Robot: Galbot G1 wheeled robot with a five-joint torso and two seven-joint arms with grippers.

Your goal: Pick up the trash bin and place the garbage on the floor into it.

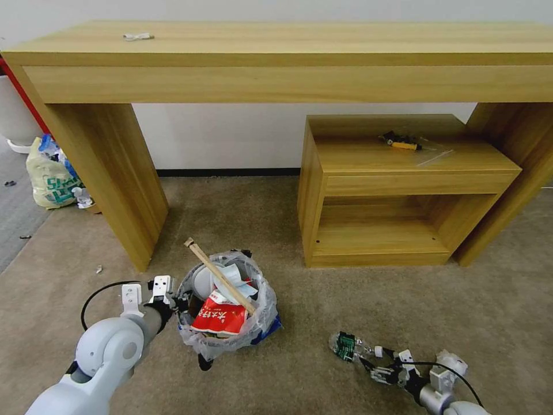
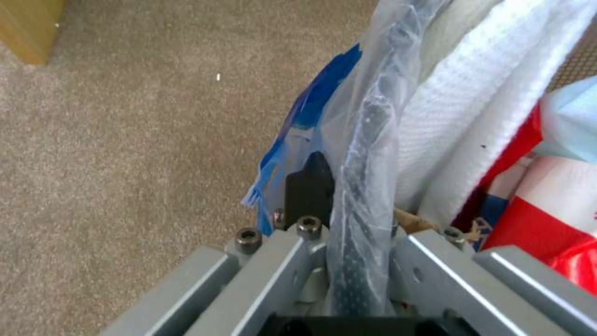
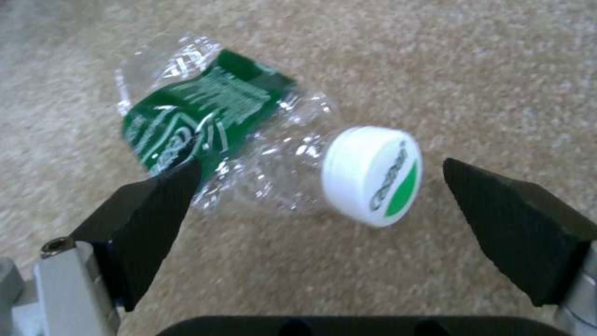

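The trash bin (image 1: 259, 311), round and black with a crinkly clear liner, sits low on the beige floor (image 1: 322, 288) in front of me. It is stuffed with garbage: a wooden stick (image 1: 219, 275), a red wrapper (image 1: 222, 318) and white paper. My left gripper (image 1: 180, 302) is shut on the bin's near-left rim (image 2: 364, 154), pinching rim and liner. A crushed clear plastic bottle (image 1: 347, 346) with a green label (image 3: 205, 116) and white cap (image 3: 373, 175) lies on the carpet. My right gripper (image 3: 320, 167) is open, its fingers (image 3: 156, 214) straddling the cap end.
A long wooden desk (image 1: 288, 63) spans the back, with a low wooden cabinet (image 1: 397, 190) under its right side. A pale-yellow printed bag (image 1: 52, 176) leans by the desk's left leg, next to a grey carpet strip (image 1: 17, 219). A small scrap (image 1: 99, 268) lies nearby.
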